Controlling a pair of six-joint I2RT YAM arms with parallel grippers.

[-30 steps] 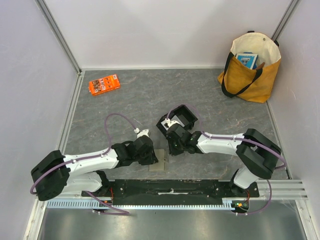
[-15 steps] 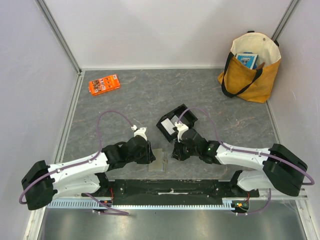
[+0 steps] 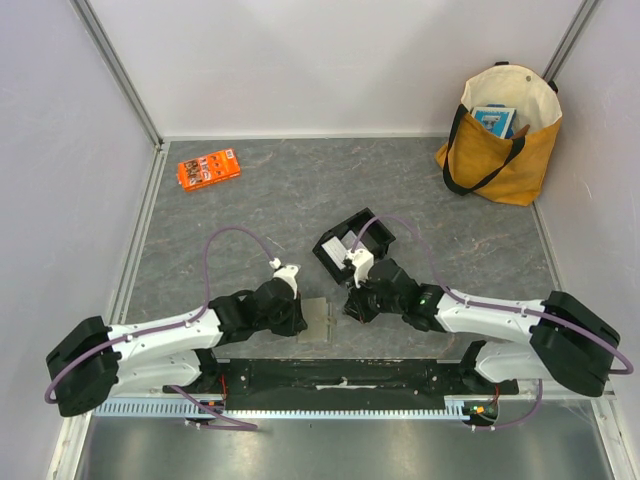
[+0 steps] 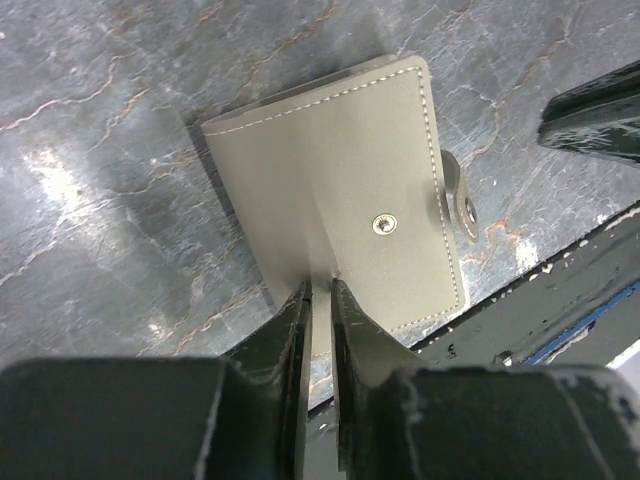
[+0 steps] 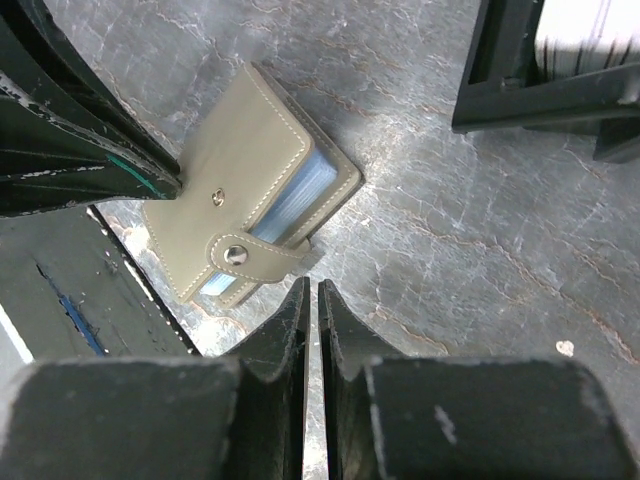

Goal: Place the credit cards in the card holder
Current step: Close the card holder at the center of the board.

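The taupe card holder [image 3: 316, 320] lies closed and flat near the table's front edge, its snap strap [image 5: 255, 256] hanging unfastened over pale blue inner edges. My left gripper [image 3: 299, 317] is shut, and its tips [image 4: 320, 284] rest on the holder's cover [image 4: 345, 190] with nothing between the jaws. Just right of the holder, my right gripper [image 3: 351, 305] is also shut and empty, its tips [image 5: 310, 286] a little short of the strap. Whitish credit cards [image 5: 585, 30] stand in a black tray [image 3: 372, 232] behind the right gripper.
An orange packet [image 3: 208, 168] lies at the far left. A mustard tote bag [image 3: 500, 140] stands at the back right. The arms' black base rail [image 3: 340, 375] runs just in front of the holder. Grey walls close in the table.
My right gripper has risen slightly at the holder's right side. The left gripper has shifted slightly at the holder's left edge and its jaws have narrowed.
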